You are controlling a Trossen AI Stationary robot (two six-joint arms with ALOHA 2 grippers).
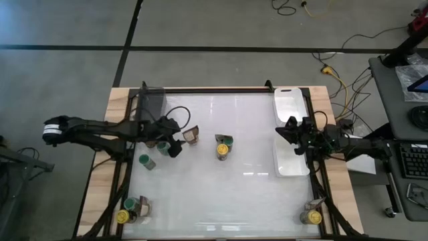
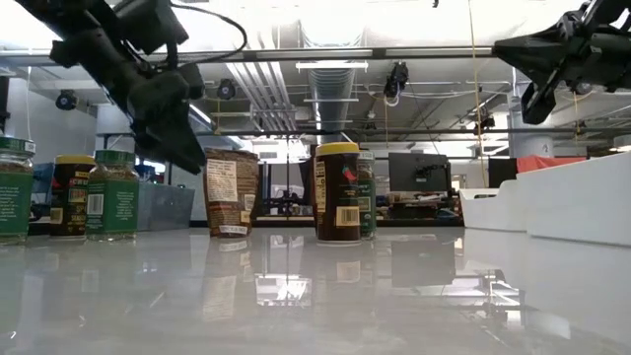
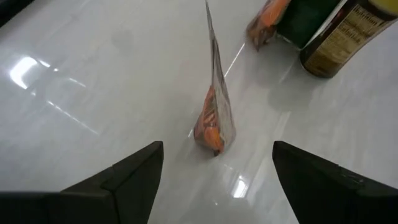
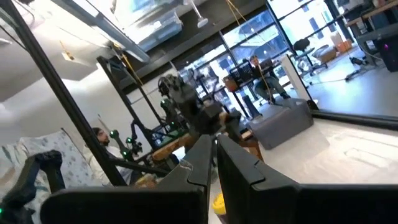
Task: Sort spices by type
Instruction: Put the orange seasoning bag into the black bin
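The spices are small jars with yellow or green lids. A yellow-lidded jar (image 1: 222, 151) and a green-lidded one (image 1: 227, 139) stand mid-table, with two green-lidded jars (image 1: 146, 161) beside my left arm. A brown printed pouch stands upright on its bottom edge. My left gripper (image 3: 214, 180) is open and slants down just short of the pouch (image 1: 191, 136), one finger on either side of its line, touching nothing. My right gripper (image 4: 212, 163) is shut and empty, raised over the white tray (image 1: 291, 167).
A grey bin (image 1: 151, 100) sits at the far left corner. Jars and a pouch (image 1: 132, 209) cluster at the near left corner. A jar and a pouch (image 1: 312, 213) stand at the near right corner. Bare table lies between the centre jars and the near edge.
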